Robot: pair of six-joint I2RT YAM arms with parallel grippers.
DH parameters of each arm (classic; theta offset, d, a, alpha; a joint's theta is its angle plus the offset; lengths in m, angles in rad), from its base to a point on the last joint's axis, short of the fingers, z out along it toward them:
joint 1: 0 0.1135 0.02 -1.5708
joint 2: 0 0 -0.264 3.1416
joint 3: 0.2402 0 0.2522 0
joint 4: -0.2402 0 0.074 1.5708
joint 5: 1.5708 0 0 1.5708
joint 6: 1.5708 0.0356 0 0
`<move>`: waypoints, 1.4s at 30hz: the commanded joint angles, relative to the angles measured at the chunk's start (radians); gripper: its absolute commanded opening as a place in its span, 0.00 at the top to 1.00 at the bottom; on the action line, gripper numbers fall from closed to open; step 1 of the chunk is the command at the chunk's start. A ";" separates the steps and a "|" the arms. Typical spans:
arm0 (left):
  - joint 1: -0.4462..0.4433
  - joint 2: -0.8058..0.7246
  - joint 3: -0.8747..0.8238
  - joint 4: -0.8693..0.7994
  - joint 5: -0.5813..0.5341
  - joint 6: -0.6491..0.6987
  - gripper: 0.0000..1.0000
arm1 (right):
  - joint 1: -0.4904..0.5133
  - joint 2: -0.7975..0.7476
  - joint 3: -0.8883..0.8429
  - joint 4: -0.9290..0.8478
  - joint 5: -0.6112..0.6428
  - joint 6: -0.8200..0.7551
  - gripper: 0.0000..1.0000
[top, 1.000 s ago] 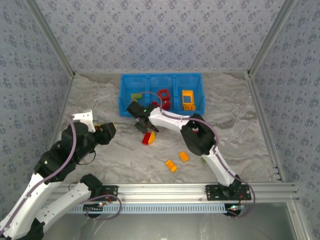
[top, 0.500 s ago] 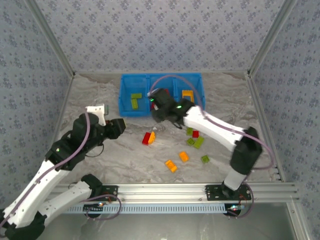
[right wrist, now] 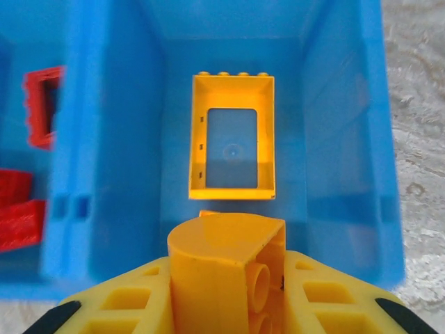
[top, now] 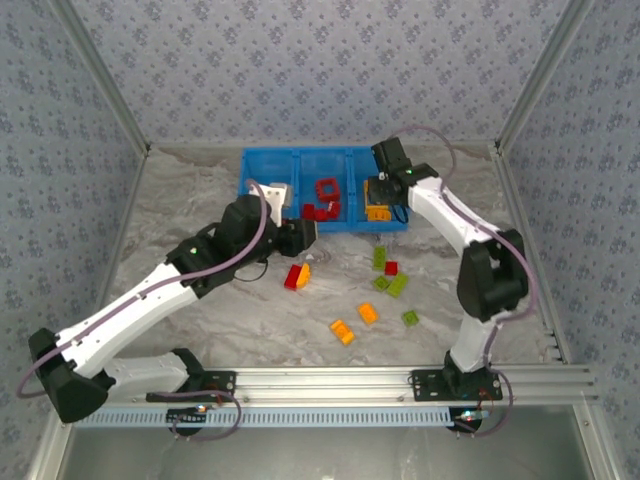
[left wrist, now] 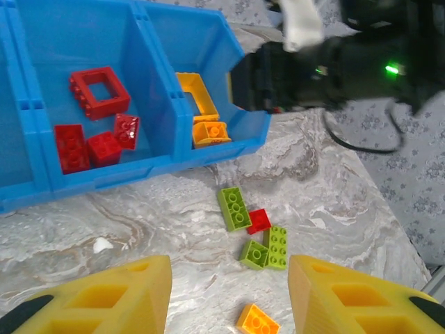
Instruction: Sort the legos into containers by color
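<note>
**Sorting stock: yellow lot in transit**

Right end effector (right wrist: pixel 226 306): I see it pinching a yellow brick (right wrist: pixel 222 257) over the right compartment of the blue bin (right wrist: pixel 104 139), above a yellow frame (right wrist: pixel 233 137).
Left end effector (left wrist: pixel 229 296): spread, nothing between.
Red bricks (left wrist: pixel 97 132): middle compartment.
Green bricks (left wrist: pixel 233 207): loose on the surface (left wrist: pixel 334 202).

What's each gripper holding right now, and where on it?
Right gripper grips an orange-yellow rounded brick by its opposite sides. Left gripper is open, holding nothing.
</note>
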 commanded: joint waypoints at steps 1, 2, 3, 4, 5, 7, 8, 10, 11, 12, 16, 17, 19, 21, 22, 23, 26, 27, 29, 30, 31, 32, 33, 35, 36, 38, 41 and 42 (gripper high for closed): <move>-0.017 0.004 0.044 0.067 0.003 0.020 0.52 | -0.020 0.090 0.119 -0.074 0.010 0.033 0.67; -0.020 0.005 0.042 0.070 0.001 0.019 0.52 | -0.019 0.125 0.152 -0.096 0.035 0.035 0.67; -0.022 0.006 0.040 0.069 0.002 0.018 0.52 | -0.016 0.158 0.193 -0.134 0.073 0.038 0.67; -0.022 0.004 0.038 0.069 0.001 0.017 0.52 | -0.013 0.186 0.227 -0.164 0.107 0.038 0.66; -0.022 0.000 0.032 0.068 0.000 0.018 0.52 | -0.009 0.216 0.260 -0.199 0.147 0.041 0.66; -0.022 -0.009 0.024 0.066 -0.005 0.018 0.52 | 0.000 0.257 0.303 -0.235 0.201 0.041 0.66; -0.022 -0.013 0.022 0.065 -0.008 0.019 0.52 | 0.005 0.275 0.320 -0.254 0.228 0.041 0.66; -0.022 -0.019 0.020 0.061 -0.011 0.021 0.52 | 0.019 0.309 0.347 -0.289 0.288 0.045 0.65; -0.022 -0.020 0.020 0.061 -0.011 0.021 0.52 | 0.023 0.322 0.359 -0.304 0.307 0.050 0.64; -0.022 -0.020 0.022 0.060 -0.011 0.022 0.52 | 0.025 0.337 0.367 -0.319 0.324 0.056 0.63; -0.022 -0.020 0.030 0.053 -0.007 0.027 0.52 | 0.027 0.374 0.374 -0.348 0.347 0.085 0.60; -0.022 -0.020 0.030 0.053 -0.007 0.028 0.52 | 0.027 0.378 0.373 -0.349 0.348 0.089 0.60; -0.022 -0.022 0.031 0.048 -0.008 0.030 0.52 | 0.029 0.391 0.374 -0.355 0.359 0.097 0.58; -0.022 -0.026 0.031 0.046 -0.007 0.030 0.52 | 0.030 0.397 0.374 -0.361 0.365 0.109 0.57; -0.022 -0.027 0.030 0.045 -0.007 0.030 0.52 | 0.028 0.399 0.374 -0.363 0.364 0.114 0.56; -0.022 -0.030 0.029 0.046 -0.008 0.030 0.52 | 0.028 0.401 0.374 -0.364 0.360 0.117 0.54; -0.022 -0.033 0.025 0.044 -0.011 0.029 0.52 | 0.031 0.407 0.385 -0.370 0.361 0.125 0.46; -0.022 -0.034 0.024 0.045 -0.011 0.029 0.52 | 0.034 0.406 0.388 -0.372 0.361 0.127 0.43; -0.022 -0.034 0.022 0.043 -0.013 0.028 0.52 | 0.039 0.397 0.388 -0.371 0.363 0.130 0.39; -0.023 -0.034 0.019 0.042 -0.015 0.026 0.52 | 0.041 0.387 0.388 -0.367 0.365 0.130 0.38; -0.022 -0.034 0.017 0.041 -0.015 0.025 0.52 | 0.044 0.376 0.388 -0.365 0.363 0.131 0.38; -0.023 -0.033 0.015 0.035 -0.016 0.025 0.52 | 0.048 0.364 0.388 -0.362 0.361 0.131 0.38; -0.022 -0.030 0.013 0.027 -0.023 0.023 0.52 | 0.051 0.350 0.389 -0.361 0.361 0.134 0.38; -0.022 -0.020 0.014 -0.016 -0.051 0.013 0.53 | 0.057 0.318 0.392 -0.360 0.359 0.139 0.39; -0.022 -0.016 0.011 -0.041 -0.068 0.006 0.53 | 0.060 0.300 0.393 -0.360 0.357 0.143 0.40; -0.022 -0.012 -0.011 -0.066 -0.084 -0.009 0.53 | 0.064 0.267 0.399 -0.364 0.356 0.153 0.43; -0.022 -0.011 -0.058 -0.128 -0.105 -0.026 0.54 | 0.071 0.189 0.387 -0.356 0.360 0.168 0.46; -0.022 -0.012 -0.081 -0.153 -0.113 -0.032 0.54 | 0.075 0.158 0.375 -0.350 0.361 0.168 0.46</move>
